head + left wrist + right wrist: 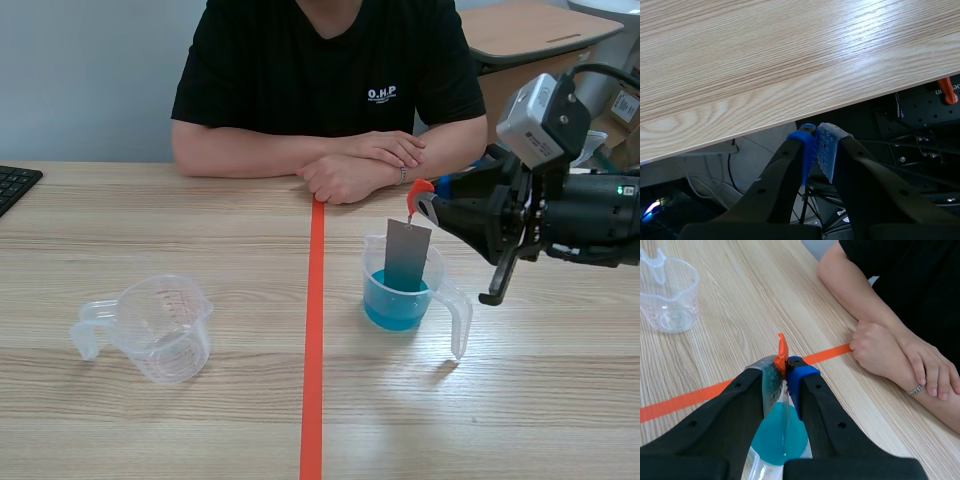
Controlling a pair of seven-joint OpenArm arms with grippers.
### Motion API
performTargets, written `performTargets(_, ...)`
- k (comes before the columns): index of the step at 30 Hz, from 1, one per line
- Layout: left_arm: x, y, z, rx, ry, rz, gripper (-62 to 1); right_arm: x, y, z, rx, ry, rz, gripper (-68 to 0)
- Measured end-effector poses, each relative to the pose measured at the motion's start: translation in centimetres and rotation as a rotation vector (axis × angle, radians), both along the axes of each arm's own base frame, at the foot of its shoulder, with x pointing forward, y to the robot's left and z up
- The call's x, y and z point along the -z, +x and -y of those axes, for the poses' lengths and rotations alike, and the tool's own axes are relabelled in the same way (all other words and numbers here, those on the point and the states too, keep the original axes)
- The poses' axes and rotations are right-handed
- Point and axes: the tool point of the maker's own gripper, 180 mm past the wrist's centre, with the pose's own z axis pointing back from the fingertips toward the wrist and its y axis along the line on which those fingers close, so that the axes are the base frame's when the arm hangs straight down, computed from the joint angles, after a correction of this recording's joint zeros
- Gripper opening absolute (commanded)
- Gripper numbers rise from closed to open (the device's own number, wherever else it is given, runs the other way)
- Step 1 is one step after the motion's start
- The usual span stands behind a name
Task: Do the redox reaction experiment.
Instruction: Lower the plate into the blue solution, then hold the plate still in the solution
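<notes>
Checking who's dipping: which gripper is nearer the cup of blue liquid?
Right. The right gripper is just above the cup of blue liquid, shut on the orange clip carrying the metal strip. The left gripper sits beyond the table edge, shut on nothing.

The wooden worktop (200, 220) carries an empty measuring cup (160, 328) left of its orange-red tape line (314, 340) and a cup of blue liquid (392, 310) just right of it. A keyboard (14, 186) lies at the left edge, and a person's forearms (300, 162) rest on the far side.
</notes>
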Motion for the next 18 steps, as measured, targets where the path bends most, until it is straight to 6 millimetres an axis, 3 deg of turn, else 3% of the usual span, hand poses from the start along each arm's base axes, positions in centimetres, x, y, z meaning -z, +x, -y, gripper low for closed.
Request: performTargets(18,-0.07,0.42,0.00,0.000,0.000,0.011,-56.8,-0.12,0.31,-0.08,0.000,-0.014,0.015,-65.8)
